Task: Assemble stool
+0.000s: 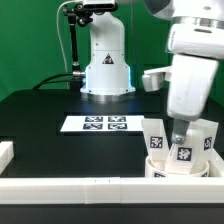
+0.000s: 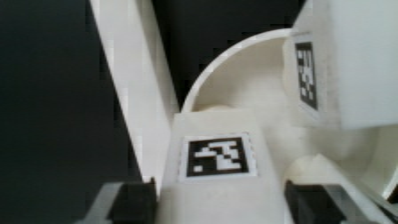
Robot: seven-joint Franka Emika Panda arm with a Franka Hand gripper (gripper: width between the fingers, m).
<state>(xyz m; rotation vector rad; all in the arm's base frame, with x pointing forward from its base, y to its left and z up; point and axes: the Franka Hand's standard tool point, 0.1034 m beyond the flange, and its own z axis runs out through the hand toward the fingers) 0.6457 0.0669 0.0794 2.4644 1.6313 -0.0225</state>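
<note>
The white two-finger tool [image 1: 181, 136] was down over the white plastic stool [image 1: 180, 158] near the surface's [image 1: 60, 150] front edge, beside the long white border bar [image 1: 120, 187], clenched on a small blocky white tagged leg [image 2: 222, 150]. The low round drum-shaped seat [image 1: 180, 170] sat beneath, two more tagged legs [image 1: 156, 138] standing up. The marker board [image 1: 96, 124] lay flat mid-surface.

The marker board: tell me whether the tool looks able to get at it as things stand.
Probably yes, but not directly. The marker board lies bare on the table with nothing on it. The tool is down among the stool's legs over the seat, seemingly shut on one, so it must let go first.
</note>
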